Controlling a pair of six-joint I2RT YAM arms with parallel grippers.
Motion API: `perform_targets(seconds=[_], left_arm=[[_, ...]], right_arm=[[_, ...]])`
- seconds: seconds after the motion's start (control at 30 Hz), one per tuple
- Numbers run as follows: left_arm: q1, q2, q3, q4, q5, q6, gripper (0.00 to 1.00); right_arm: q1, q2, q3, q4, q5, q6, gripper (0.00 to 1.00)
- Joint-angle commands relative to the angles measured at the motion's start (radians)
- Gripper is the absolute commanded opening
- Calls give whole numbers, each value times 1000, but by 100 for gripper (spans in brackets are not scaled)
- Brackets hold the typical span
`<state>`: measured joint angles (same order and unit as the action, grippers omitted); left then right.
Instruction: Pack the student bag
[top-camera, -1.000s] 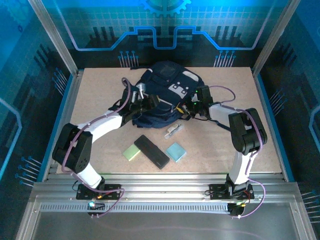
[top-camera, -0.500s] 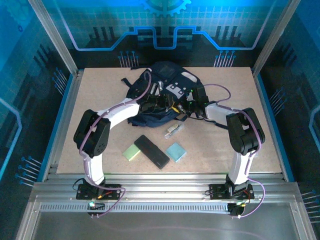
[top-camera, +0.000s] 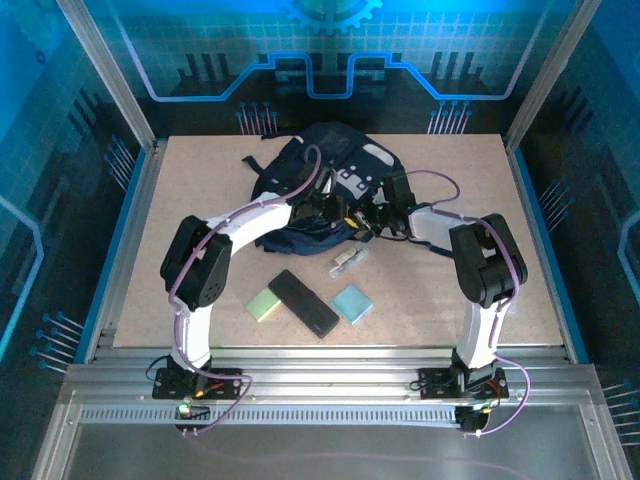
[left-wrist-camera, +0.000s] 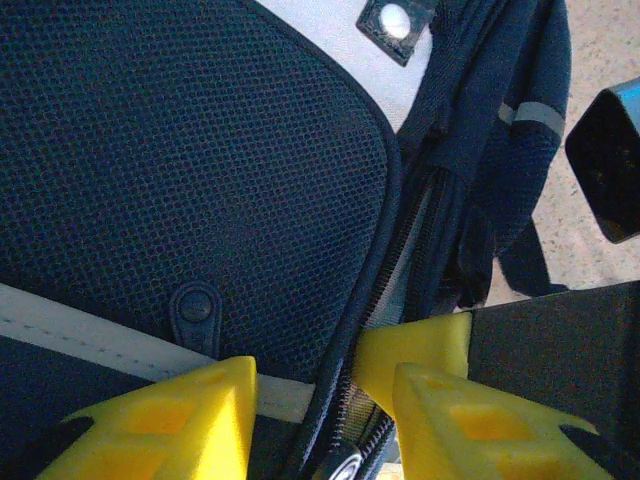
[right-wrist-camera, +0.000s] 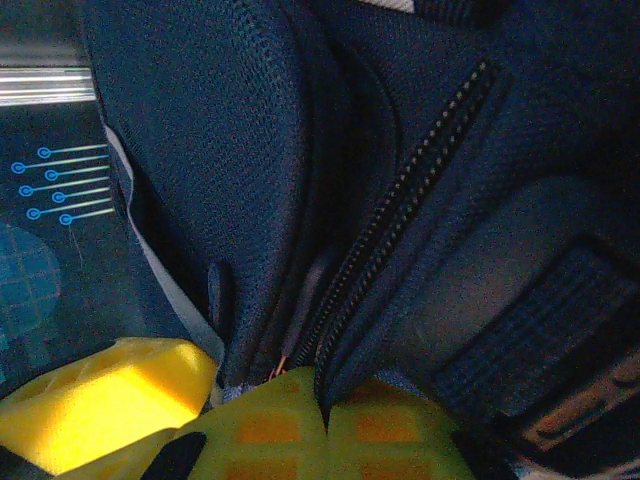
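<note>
While my right pincer (right-wrist-camera: 270, 400) is pinched shut on the big navy fabric backpack (top-camera: 335, 160) at the tabletop's (top-camera: 180, 200) far middle, its zipper (left-wrist-camera: 385, 260) runs lengthwise between my left pincer's (left-wrist-camera: 320, 385) parted fingers (left-wrist-camera: 180, 420).

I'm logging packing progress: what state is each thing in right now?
left gripper: open, straddling the zipper edge.
right gripper: shut on student bag fabric.
student bag: lying on the table, zipper looks partly open.
black case: flat on table, unpacked.
green pad: flat, unpacked.
light blue pad: flat, unpacked.
small pale item: on table, unpacked.
</note>
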<state>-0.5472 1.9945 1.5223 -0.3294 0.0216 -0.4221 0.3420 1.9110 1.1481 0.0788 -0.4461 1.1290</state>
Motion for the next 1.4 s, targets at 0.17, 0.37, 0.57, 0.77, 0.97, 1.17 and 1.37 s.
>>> perform_targets(seconds=[0.17,0.37,0.57,0.77,0.97,1.17,1.37], left_arm=[[-40,51,72,-196,-102,74,10],[-41,-14,33,-163,-18,26,0],[-39,-124,-100,-114,37,-50,0],[-13,-190,-281,51,-8,-127,0],[165,-308,-559,300,-87,-182,0],[261,-411,-666,516,-198,-127,0],[333,-394,-652,656,-234,-38,0]], right_arm=[[1,-8,44,65,12,-7,0],[-21,0,42,51,43,-19,0],[-49,2,31,51,69,-22,0],[-51,0,38,37,72,-31,0],[-78,-28,-2,34,71,-43,0],[-96,-44,-22,31,77,-54,0],[-106,-43,-15,25,50,-81,0]])
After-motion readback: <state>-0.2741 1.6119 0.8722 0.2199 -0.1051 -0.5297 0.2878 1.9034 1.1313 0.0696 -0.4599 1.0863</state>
